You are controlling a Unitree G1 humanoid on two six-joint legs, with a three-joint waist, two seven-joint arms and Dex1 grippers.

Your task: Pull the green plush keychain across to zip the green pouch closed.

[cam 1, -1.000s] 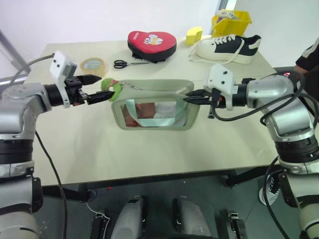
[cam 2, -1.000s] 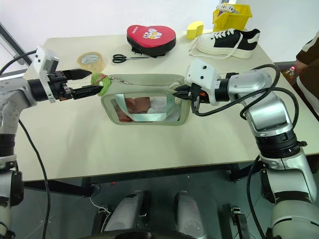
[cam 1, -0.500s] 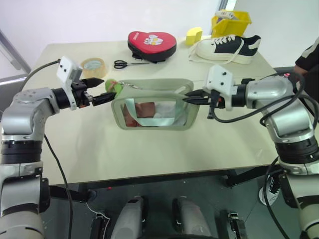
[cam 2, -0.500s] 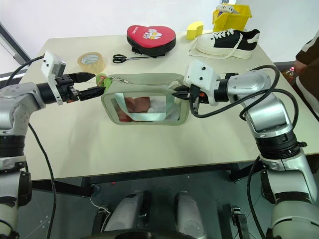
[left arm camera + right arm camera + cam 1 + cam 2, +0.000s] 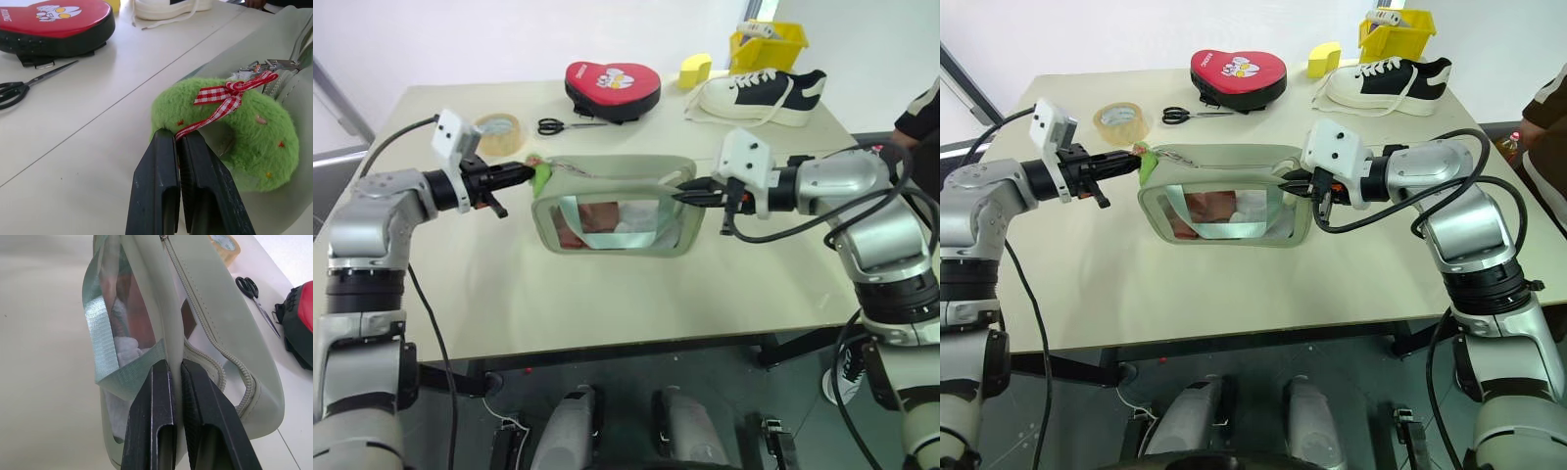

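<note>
The right gripper (image 5: 679, 196) has its two black fingers pressed onto the end wall of the green pouch (image 5: 617, 217), pinching the fabric at the pouch's right end and holding it steady on the table (image 5: 489, 294). The left gripper (image 5: 521, 170) is pressed together on the green plush keychain (image 5: 230, 132); in the left wrist view its fingertips (image 5: 168, 142) clamp the fuzzy rim where a red checked ribbon (image 5: 222, 100) hangs down.

The pouch lies near the table's middle with its long axis running across from the robot's left to its right, clear window facing the camera and the zip line along its top edge. The keychain sits at the pouch's upper left corner, joined to the zipper pull by a short chain, so the plush points outward and left, away from the pouch.

The risks, as I judge them: the grip is on soft plush at its very edge, so a firm tug could let the fur slide out of the fingers. The pull must go rightward along the zip; pulling at an angle could jam the slider or drag the whole pouch. If the right pinch gives, the pouch would follow instead of closing.
</note>
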